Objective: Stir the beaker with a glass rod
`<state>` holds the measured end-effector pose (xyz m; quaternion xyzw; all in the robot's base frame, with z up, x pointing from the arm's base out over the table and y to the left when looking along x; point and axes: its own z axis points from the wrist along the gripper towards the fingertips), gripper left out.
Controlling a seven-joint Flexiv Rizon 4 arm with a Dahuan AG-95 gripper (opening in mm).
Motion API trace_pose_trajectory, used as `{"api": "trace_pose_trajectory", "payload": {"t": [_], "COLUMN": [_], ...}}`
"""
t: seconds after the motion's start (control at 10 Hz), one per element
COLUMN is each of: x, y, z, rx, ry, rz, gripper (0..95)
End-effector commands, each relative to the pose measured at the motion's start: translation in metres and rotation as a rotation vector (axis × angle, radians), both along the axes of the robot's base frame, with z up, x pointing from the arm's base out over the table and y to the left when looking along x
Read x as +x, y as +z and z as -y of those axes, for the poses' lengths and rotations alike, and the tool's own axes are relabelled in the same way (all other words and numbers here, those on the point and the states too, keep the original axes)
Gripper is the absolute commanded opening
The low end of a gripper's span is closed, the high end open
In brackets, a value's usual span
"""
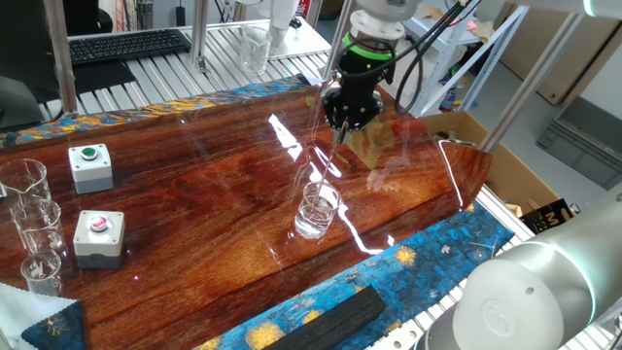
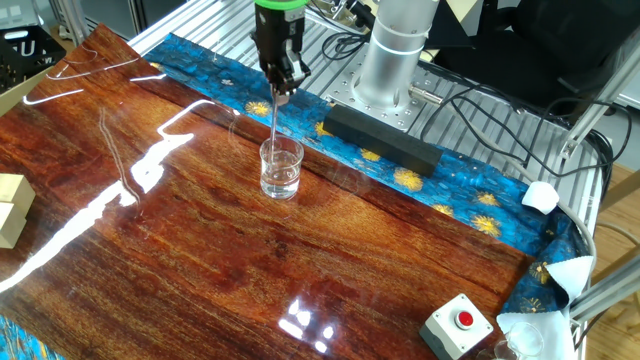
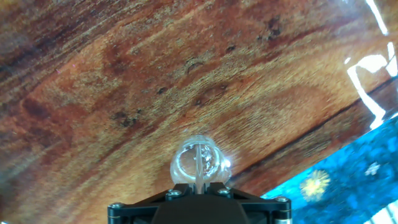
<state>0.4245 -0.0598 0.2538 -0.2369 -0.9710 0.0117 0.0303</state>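
The end effector (image 1: 339, 127) is clamping the top of the glass rod (image 1: 326, 166), whose lower end is dipping inside the beaker (image 1: 317, 210) standing mid-desk (image 1: 194, 204). A wide stir is risking the rod knocking the thin wall and tipping the light beaker, or the slick rod slipping in the grip.

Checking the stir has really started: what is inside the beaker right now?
The glass rod, held by the shut gripper, reaches down into the beaker. Whether its tip touches the bottom beneath the clear liquid cannot be told through the clear glass.
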Motion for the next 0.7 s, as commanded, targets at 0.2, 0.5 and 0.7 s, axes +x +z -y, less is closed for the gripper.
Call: {"api": "trace_pose_trajectory", "payload": {"t": [0.2,0.5,0.7], "x": [-0.017,-0.032,-0.036], "y": [-0.003,-0.005,-0.003], "z": [0.001,0.000,-0.003], "rx": [-0.009,0.016,0.091], "ry": [0.001,-0.012,-0.064], "rz": [-0.027,-0.052,-0.051], "gripper": [0.0,0.0,0.0]}}
